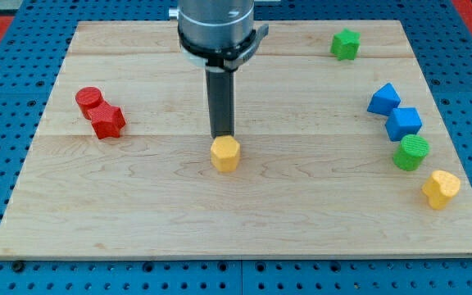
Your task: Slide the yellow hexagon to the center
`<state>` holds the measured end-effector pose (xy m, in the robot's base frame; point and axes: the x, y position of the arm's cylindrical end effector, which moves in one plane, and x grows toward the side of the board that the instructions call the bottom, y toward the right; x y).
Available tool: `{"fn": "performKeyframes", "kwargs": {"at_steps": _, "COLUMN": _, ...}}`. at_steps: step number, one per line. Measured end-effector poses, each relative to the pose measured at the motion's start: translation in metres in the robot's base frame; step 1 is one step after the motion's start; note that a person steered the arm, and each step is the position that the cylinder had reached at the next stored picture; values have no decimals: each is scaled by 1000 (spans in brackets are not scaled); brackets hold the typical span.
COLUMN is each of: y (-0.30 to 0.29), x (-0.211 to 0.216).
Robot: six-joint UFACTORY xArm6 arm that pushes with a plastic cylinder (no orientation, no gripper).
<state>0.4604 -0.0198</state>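
The yellow hexagon [225,153] sits near the middle of the wooden board [138,213]. My dark rod comes down from the view's top, and my tip [221,136] is right behind the hexagon's top edge, touching or almost touching it.
A red cylinder [89,100] and a red star-like block [107,122] sit at the view's left. A green star [345,44] is at the top right. A blue triangle [383,99], blue cube [404,123], green cylinder [411,153] and yellow heart-like block [441,188] line the right.
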Motion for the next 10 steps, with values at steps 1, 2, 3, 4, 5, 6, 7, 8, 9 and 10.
{"fn": "performKeyframes", "kwargs": {"at_steps": 1, "y": 25, "x": 41}}
{"fn": "performKeyframes", "kwargs": {"at_steps": 2, "y": 46, "x": 57}}
{"fn": "performKeyframes", "kwargs": {"at_steps": 3, "y": 100, "x": 69}}
{"fn": "performKeyframes", "kwargs": {"at_steps": 4, "y": 103, "x": 109}}
{"fn": "performKeyframes", "kwargs": {"at_steps": 5, "y": 76, "x": 123}}
{"fn": "performKeyframes", "kwargs": {"at_steps": 6, "y": 67, "x": 111}}
{"fn": "performKeyframes", "kwargs": {"at_steps": 7, "y": 61, "x": 87}}
{"fn": "performKeyframes", "kwargs": {"at_steps": 8, "y": 58, "x": 93}}
{"fn": "performKeyframes", "kwargs": {"at_steps": 9, "y": 48, "x": 134}}
{"fn": "performKeyframes", "kwargs": {"at_steps": 10, "y": -1, "x": 128}}
